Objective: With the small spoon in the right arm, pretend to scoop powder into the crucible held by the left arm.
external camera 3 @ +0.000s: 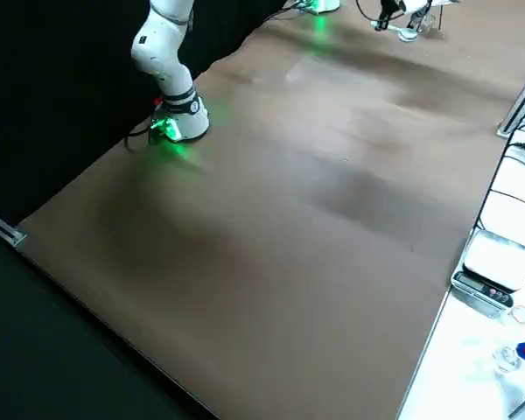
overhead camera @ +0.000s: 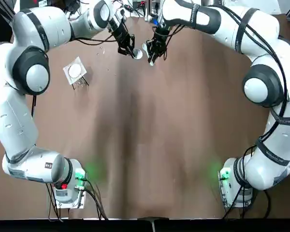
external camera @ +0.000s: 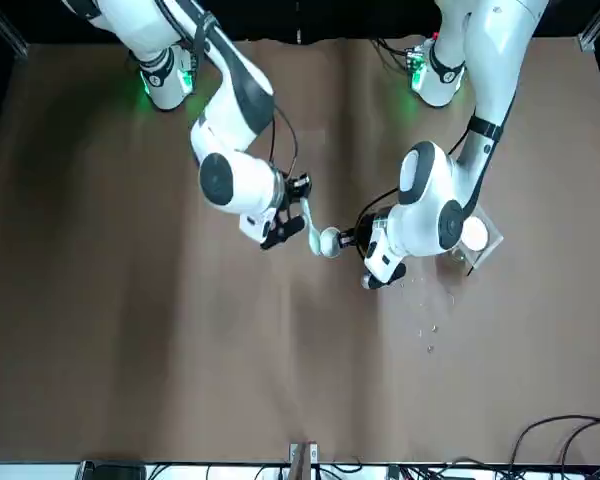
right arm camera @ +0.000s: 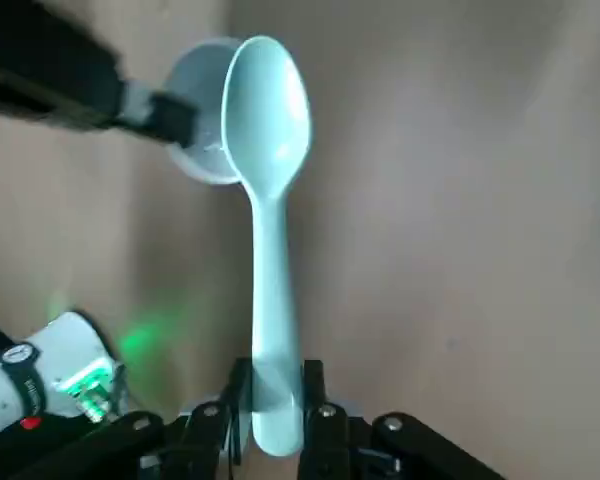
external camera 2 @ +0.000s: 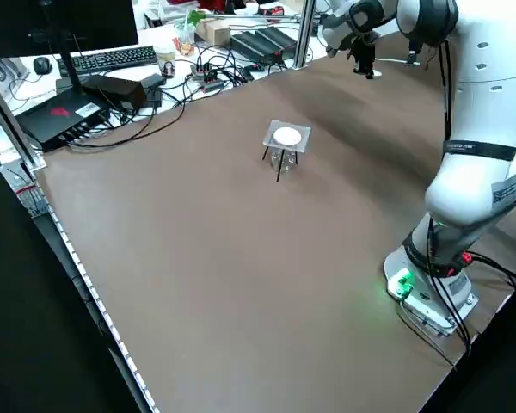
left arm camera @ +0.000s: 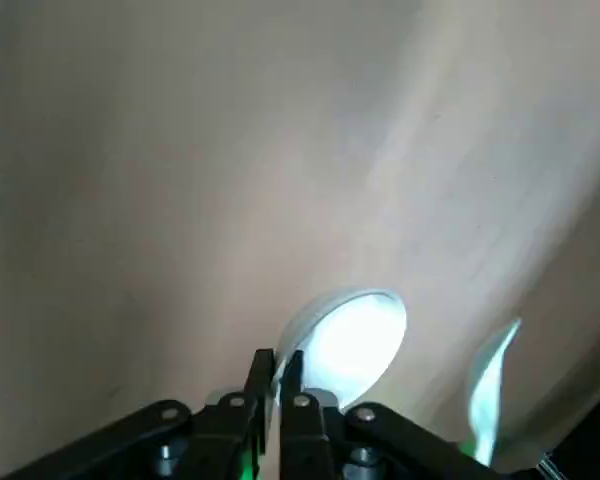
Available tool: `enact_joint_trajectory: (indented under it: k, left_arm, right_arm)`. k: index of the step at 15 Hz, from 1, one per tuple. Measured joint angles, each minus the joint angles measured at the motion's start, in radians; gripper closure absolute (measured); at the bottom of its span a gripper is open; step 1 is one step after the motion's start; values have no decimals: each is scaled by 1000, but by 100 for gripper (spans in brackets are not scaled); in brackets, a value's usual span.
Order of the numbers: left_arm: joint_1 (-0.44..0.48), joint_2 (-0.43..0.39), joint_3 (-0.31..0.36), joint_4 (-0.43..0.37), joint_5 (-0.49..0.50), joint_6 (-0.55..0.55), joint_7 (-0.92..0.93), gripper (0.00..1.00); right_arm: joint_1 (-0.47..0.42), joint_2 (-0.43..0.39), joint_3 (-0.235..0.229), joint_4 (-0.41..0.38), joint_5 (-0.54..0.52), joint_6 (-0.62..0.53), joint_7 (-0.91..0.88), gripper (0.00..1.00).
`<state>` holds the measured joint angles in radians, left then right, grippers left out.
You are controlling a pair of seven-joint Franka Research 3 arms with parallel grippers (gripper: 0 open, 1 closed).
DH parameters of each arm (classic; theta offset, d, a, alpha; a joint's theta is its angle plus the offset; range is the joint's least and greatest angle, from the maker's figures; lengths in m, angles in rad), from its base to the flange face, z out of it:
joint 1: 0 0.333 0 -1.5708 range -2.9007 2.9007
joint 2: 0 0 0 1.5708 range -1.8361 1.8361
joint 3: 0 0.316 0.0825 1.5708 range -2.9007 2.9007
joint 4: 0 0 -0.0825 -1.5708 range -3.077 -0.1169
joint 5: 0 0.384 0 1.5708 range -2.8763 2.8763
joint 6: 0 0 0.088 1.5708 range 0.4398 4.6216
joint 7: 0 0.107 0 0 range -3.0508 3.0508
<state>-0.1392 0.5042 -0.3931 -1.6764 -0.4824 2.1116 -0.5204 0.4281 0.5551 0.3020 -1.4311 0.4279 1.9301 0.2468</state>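
Small spoon beside crucible, far centre of the brown table.
The left pincer is closed to a narrow gap on the rim of the white crucible and holds it above the table. The right pincer is clamped on the handle of the pale green spoon, whose bowl is beside the crucible, not touching it. A small stand carrying a white disc sits on the table's far left. A keyboard and cables lie beyond the far edge.
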Motion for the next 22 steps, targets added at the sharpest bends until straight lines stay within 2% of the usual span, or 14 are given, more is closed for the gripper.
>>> enact_joint_trajectory:
  k: [2,5,9,14,18,22]
  left_arm:
    - [-1,0,1,1,0,2,-16,93]
    - [1,0,4,4,0,2,-23,93]
    - [2,0,4,8,0,2,-40,93]
    - [1,0,3,13,0,2,-65,93]
    - [1,0,3,14,0,2,-66,93]
    - [3,0,3,20,0,2,-66,93]
  right_arm:
    - [0,0,21,0,42,-6,33,76]
    - [-17,1,21,0,185,-89,44,76]
    - [-33,6,19,0,347,-91,92,76]
    - [-34,29,19,-1,441,26,227,76]
    - [-38,43,18,-1,541,31,298,76]
    - [-57,46,17,-1,543,26,292,76]
